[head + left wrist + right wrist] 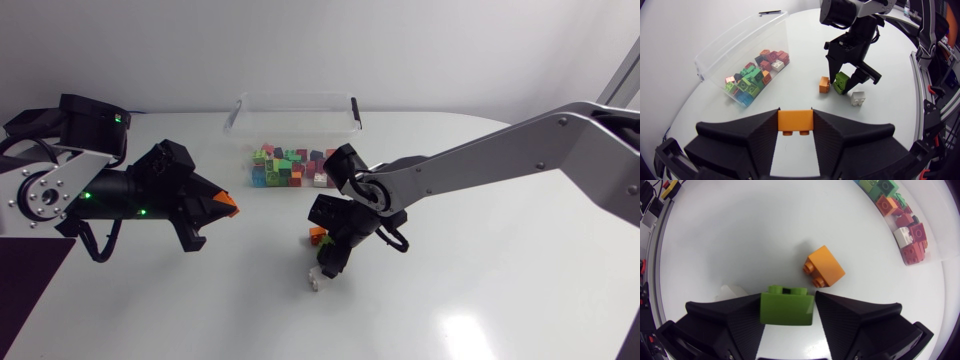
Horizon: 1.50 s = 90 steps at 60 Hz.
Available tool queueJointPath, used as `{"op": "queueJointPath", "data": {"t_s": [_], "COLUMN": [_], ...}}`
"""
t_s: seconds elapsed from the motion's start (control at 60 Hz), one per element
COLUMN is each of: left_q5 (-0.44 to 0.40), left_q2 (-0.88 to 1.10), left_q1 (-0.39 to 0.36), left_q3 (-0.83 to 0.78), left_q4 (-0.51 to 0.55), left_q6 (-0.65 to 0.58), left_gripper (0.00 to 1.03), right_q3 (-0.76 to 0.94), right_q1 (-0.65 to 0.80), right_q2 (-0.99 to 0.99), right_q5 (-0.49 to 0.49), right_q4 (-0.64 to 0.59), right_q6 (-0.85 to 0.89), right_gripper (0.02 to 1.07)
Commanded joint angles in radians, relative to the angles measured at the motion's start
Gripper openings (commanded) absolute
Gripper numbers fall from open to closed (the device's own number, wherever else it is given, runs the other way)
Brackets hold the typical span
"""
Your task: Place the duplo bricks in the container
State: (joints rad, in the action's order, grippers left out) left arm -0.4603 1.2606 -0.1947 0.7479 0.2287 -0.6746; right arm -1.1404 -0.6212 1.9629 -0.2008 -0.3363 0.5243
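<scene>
My left gripper (222,207) hangs above the table's left half, shut on an orange brick (795,123) that shows at its tip (230,204). At mid-table my right gripper (326,258) points down, with its fingers closed against both sides of a green brick (787,309) that rests on the table. A loose orange brick (824,268) lies just ahead of it, and a white brick (858,98) lies beside one finger. The clear plastic container (294,104) stands at the back, holding several coloured bricks (288,166).
The container's lid handle (355,108) sticks up at its right end. From the right, my right arm (500,155) crosses the table toward the middle. The table's rounded edge (690,107) runs close behind the container.
</scene>
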Motion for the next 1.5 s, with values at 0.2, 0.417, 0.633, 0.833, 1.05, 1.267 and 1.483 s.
{"op": "queueJointPath", "data": {"t_s": [0.2,0.417,0.633,0.833,1.05,1.267,1.483], "left_q5": [-0.014,-0.014,-0.014,-0.014,-0.005,0.091,0.109], "left_q2": [-0.021,0.017,0.149,0.313,0.539,0.685,0.574], "left_q1": [0.017,0.017,0.018,0.018,0.028,0.021,0.031], "left_q3": [0.071,0.169,0.343,0.473,0.67,0.791,0.693], "left_q4": [0.014,0.032,-0.003,-0.124,-0.177,-0.253,-0.29], "left_q6": [-0.008,0.01,0.09,0.19,0.274,0.319,0.308], "left_gripper": [0.34,0.34,0.34,0.34,0.36,0.91,0.99], "right_q3": [-0.015,-0.084,-0.248,-0.341,-0.412,-0.502,-0.605], "right_q1": [0.002,0.02,0.057,0.078,0.103,0.11,0.143], "right_q2": [-0.016,-0.11,-0.182,-0.188,-0.171,-0.118,-0.029], "right_q5": [0.009,0.009,0.011,0.011,0.008,0.003,-0.005], "right_q4": [-0.033,-0.161,-0.291,-0.302,-0.254,-0.19,-0.133], "right_q6": [-0.007,0.0,-0.007,-0.052,-0.106,-0.165,-0.19], "right_gripper": [0.22,0.22,0.22,0.22,0.22,0.22,0.22]}}
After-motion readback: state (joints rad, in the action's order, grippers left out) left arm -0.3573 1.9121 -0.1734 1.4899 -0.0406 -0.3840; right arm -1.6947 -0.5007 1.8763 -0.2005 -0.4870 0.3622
